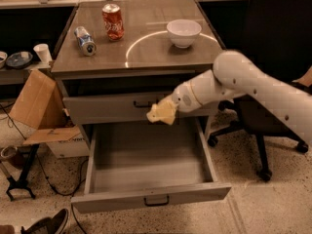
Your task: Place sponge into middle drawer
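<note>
The sponge is held in my gripper at the end of the white arm, which reaches in from the right. It hangs in front of the upper grey drawer front and above the back of the open middle drawer. That drawer is pulled far out, its grey inside bare, its dark bar handle at the front. The gripper is shut on the sponge.
On the cabinet top stand a white bowl, an upright red soda can and a can lying on its side. A black office chair is at the right. Cardboard leans at the left.
</note>
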You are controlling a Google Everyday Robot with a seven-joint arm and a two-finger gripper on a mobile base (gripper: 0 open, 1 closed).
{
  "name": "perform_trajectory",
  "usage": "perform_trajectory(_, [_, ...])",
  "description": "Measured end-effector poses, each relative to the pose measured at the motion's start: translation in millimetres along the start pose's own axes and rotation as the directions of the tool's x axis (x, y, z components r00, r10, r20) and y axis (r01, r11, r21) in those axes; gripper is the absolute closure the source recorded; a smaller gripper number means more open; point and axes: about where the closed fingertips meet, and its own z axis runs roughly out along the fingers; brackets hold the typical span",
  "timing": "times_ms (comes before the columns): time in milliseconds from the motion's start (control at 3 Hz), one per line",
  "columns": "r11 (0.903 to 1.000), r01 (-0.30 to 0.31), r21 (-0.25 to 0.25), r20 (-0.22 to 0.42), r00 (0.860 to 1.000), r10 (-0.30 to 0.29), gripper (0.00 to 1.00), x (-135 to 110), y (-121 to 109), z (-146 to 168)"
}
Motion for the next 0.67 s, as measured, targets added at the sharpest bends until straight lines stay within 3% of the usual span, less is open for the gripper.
perform_trajectory(333, [0.9997, -0.017, -0.02, -0.026, 1.0, 0.016, 1.0, 17.7, 6.2, 12.0])
perform_trajectory(667, [0.9997, -0.016, -0.02, -0.025, 1.0, 0.016, 1.0, 17.0, 6.0, 11.7])
